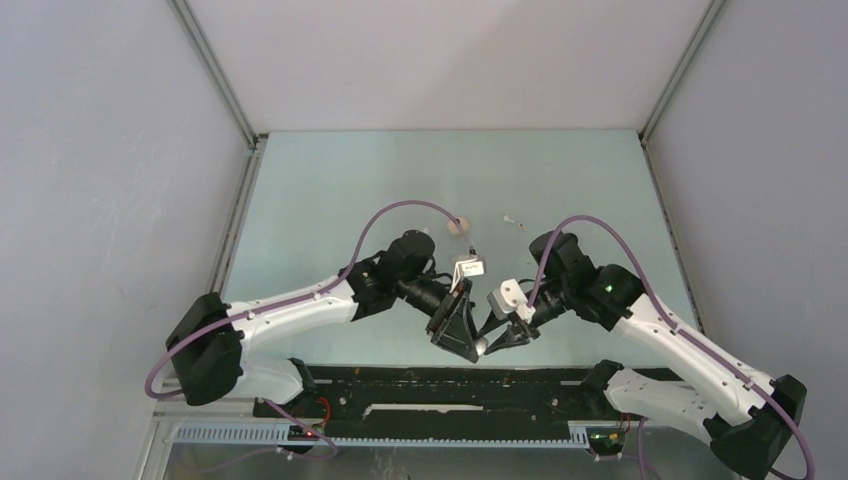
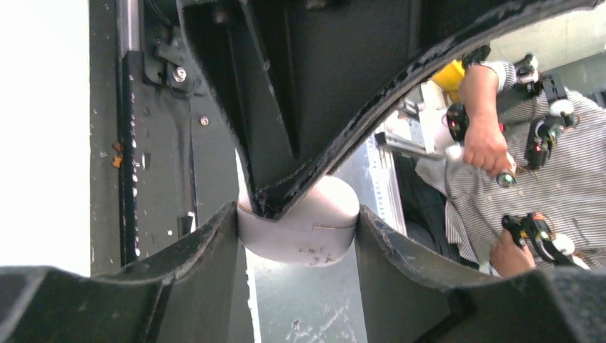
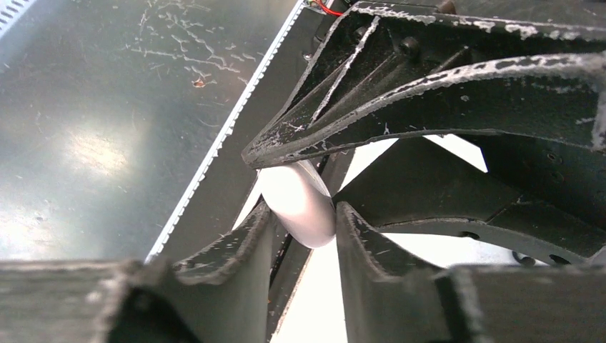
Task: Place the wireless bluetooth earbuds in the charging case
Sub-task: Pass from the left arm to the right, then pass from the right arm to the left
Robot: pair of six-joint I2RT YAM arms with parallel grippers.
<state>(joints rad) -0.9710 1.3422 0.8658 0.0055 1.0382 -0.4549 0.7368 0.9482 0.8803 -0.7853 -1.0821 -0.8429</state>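
Observation:
The white charging case (image 2: 307, 239) is closed and held above the table's near edge, where both grippers meet. My left gripper (image 2: 296, 214) is shut on it across its long sides. My right gripper (image 3: 301, 211) pinches the same case (image 3: 296, 200) across its thin side, one black finger (image 2: 286, 136) lying over the lid. From above, only a sliver of the case (image 1: 483, 346) shows between the left gripper (image 1: 476, 350) and the right gripper (image 1: 492, 343). A tiny white earbud (image 1: 513, 220) lies on the table beyond the arms.
A small beige rounded piece (image 1: 459, 226) lies near the table's middle, left of the earbud. The black base rail (image 1: 420, 390) runs along the near edge under the grippers. White walls enclose the pale green table (image 1: 330, 200).

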